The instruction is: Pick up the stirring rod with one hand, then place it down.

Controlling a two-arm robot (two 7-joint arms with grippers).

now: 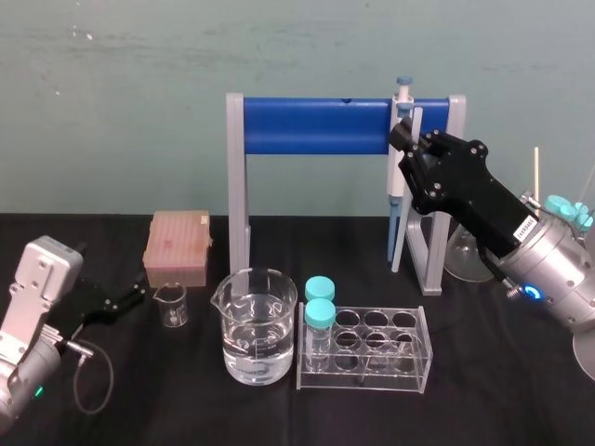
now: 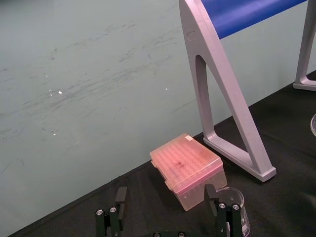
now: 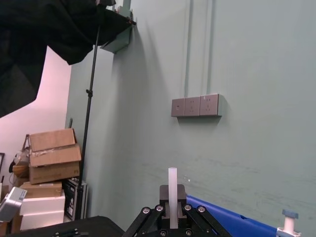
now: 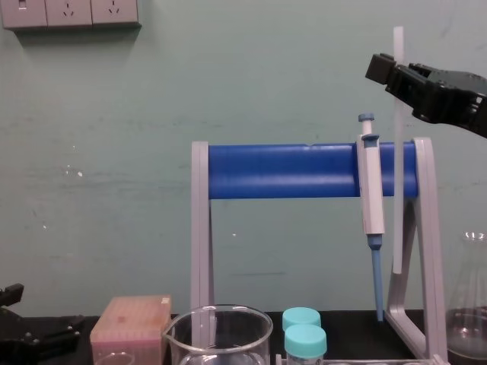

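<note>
Tabletop (image 1: 502,400) black, wall (image 1: 112,111) teal, right tool (image 4: 389,72) raised, clamping upright stirring rod (image 4: 397,190), left tool (image 2: 165,200) low, wide.

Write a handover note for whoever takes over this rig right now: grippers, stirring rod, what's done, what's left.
Right gripper: shut on the thin, translucent-white glass-like stirring rod, held high beside the grey stand with the blue bar.
Stirring rod: upright and off the black table. Its lower end hangs free next to the grey-white pipette hanging on that stand.
Left gripper: open and idle, low on the robot's left near the pink tip box.
Done: the pickup.
Left: lower the rod onto the table and release it.
</note>
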